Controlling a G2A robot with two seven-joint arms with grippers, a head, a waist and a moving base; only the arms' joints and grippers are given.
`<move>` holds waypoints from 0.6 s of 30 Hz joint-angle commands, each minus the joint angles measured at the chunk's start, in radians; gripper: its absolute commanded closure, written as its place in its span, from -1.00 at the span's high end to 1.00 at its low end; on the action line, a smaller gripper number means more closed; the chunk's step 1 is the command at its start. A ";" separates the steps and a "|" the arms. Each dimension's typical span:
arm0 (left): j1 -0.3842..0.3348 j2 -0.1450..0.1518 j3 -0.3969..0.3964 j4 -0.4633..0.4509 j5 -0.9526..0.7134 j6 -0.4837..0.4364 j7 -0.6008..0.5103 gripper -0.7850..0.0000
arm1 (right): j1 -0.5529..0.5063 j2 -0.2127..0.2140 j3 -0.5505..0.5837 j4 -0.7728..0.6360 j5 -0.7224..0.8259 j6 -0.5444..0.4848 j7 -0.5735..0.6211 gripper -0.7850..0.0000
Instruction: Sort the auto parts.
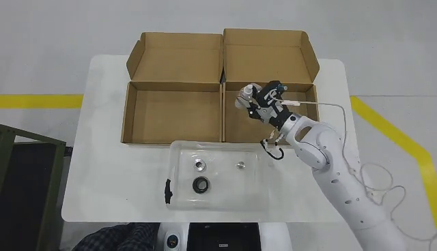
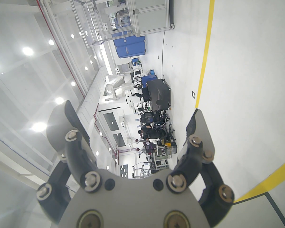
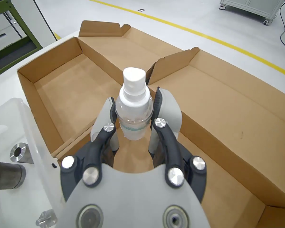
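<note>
1. My right gripper is clamping its jaws on the spray bottle, above the right cardboard box. My left gripper is holding its jaws apart, gripping nothing.
2. From above, the clear tray is holding a black ring and two metal parts; the left cardboard box is sitting beside the right one.
3. The white table is standing on grey floor crossed by yellow lines.

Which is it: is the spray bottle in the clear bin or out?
Out. The right gripper is shut on the spray bottle, holding it over a cardboard box, beyond the clear bin.
</note>
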 commanded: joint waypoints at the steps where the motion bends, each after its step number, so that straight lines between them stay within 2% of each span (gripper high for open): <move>1: 0.000 0.000 0.000 0.000 0.000 0.000 0.000 1.00 | 0.019 -0.007 -0.022 0.026 -0.023 0.020 -0.001 -1.00; 12: 0.000 0.000 0.000 0.000 0.000 0.000 0.000 1.00 | 0.076 -0.034 -0.092 0.118 -0.086 0.070 -0.006 -1.00; 14: 0.000 0.000 0.000 0.000 0.000 0.000 0.000 1.00 | 0.081 -0.038 -0.098 0.129 -0.089 0.073 -0.012 -0.71; 16: 0.000 0.000 0.000 0.000 0.000 0.000 0.000 1.00 | 0.084 -0.040 -0.102 0.140 -0.103 0.067 -0.016 -0.55; 17: 0.000 0.000 0.000 0.000 0.000 0.000 0.000 1.00 | 0.085 -0.040 -0.104 0.145 -0.113 0.063 -0.013 -0.40; 18: 0.000 0.000 0.000 0.000 0.000 0.000 0.000 1.00 | 0.086 -0.041 -0.105 0.149 -0.120 0.058 -0.012 -0.15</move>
